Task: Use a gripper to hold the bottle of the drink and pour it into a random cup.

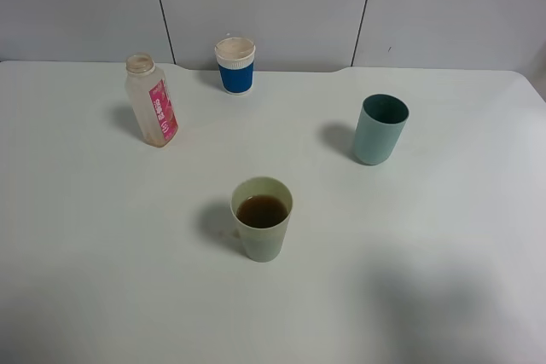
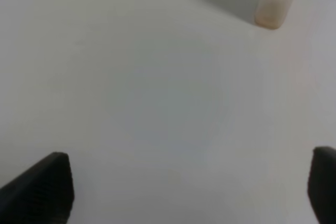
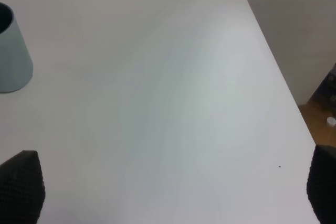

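The bottle (image 1: pixel 152 101) stands upright at the back left of the white table; it is clear with a pink label and looks nearly empty. Its base also shows in the left wrist view (image 2: pixel 274 3). The pale yellow-green cup (image 1: pixel 262 218) stands in the middle front and holds brown drink. Neither arm shows in the exterior view. My left gripper (image 2: pixel 191 187) is open and empty above bare table, with the bottle some way ahead of it. My right gripper (image 3: pixel 170 187) is open and empty above the right part of the table.
A teal-grey tumbler (image 1: pixel 380 129) stands at the right middle, also in the right wrist view (image 3: pixel 11 51). A white paper cup with a blue sleeve (image 1: pixel 235 65) stands at the back centre. The table's right edge (image 3: pixel 273 61) drops to the floor.
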{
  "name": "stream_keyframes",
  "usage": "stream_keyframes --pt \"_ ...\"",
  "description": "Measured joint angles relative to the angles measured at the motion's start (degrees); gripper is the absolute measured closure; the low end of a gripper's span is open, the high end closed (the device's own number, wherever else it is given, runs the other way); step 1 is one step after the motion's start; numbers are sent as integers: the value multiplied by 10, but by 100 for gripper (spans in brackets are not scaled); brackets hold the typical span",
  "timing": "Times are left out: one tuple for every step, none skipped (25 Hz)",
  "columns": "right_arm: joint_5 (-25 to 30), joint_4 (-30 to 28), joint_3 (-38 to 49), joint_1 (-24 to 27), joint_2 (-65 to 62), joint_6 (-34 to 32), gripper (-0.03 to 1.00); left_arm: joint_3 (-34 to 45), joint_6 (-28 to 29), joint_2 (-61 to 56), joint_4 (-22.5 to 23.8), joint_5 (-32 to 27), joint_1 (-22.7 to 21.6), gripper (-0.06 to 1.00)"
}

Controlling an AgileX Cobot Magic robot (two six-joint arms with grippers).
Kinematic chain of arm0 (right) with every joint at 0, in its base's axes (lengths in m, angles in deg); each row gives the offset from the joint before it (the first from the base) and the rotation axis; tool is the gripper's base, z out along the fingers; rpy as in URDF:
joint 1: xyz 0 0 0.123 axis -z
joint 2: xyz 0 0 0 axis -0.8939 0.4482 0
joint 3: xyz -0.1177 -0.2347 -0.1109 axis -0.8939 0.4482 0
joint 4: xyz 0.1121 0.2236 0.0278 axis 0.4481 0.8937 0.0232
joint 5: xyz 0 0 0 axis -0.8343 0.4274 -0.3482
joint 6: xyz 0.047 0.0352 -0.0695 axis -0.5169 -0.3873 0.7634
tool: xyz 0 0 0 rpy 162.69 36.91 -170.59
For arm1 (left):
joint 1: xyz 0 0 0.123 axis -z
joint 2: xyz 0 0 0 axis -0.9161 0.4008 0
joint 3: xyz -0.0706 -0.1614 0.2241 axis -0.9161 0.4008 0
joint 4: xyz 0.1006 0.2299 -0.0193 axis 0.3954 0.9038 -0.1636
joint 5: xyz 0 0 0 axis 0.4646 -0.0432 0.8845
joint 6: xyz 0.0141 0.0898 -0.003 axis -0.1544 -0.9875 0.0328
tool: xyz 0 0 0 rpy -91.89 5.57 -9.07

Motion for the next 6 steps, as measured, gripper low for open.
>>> stream_keyframes --pt "0 0 0 0 0 0 -3 0 0 0 0 0 0 10" --pt "0 0 0 0 0 0 -3 0 0 0 0 0 0 10" --pt "0 0 0 0 0 0 -3 0 0 0 0 0 0 10" --pt "0 0 0 0 0 0 -3 0 0 0 0 0 0 10" --pt "0 0 0 0 0 0 -3 0 0 0 0 0 0 10" --pt "0 0 0 0 0 0 -3 0 0 0 0 0 0 10"
